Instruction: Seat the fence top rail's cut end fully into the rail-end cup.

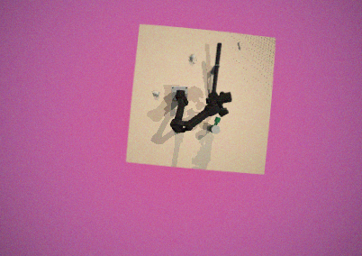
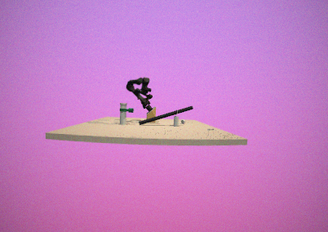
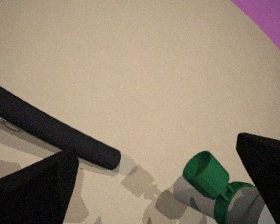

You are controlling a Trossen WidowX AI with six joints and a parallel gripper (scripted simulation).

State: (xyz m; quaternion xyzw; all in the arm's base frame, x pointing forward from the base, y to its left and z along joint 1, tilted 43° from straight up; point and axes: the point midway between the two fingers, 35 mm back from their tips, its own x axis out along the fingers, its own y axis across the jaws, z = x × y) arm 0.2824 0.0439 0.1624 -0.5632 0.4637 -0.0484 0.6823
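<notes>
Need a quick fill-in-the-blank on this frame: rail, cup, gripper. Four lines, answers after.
1. The gripper is ____ and holds nothing.
2. The cup on the post is coloured ____.
3. The black rail's cut end is ____ the cup, with bare board between them.
4. In the exterior view, the rail's far end is tilted ____ off the board.

Answers: open; green; outside; up
</notes>
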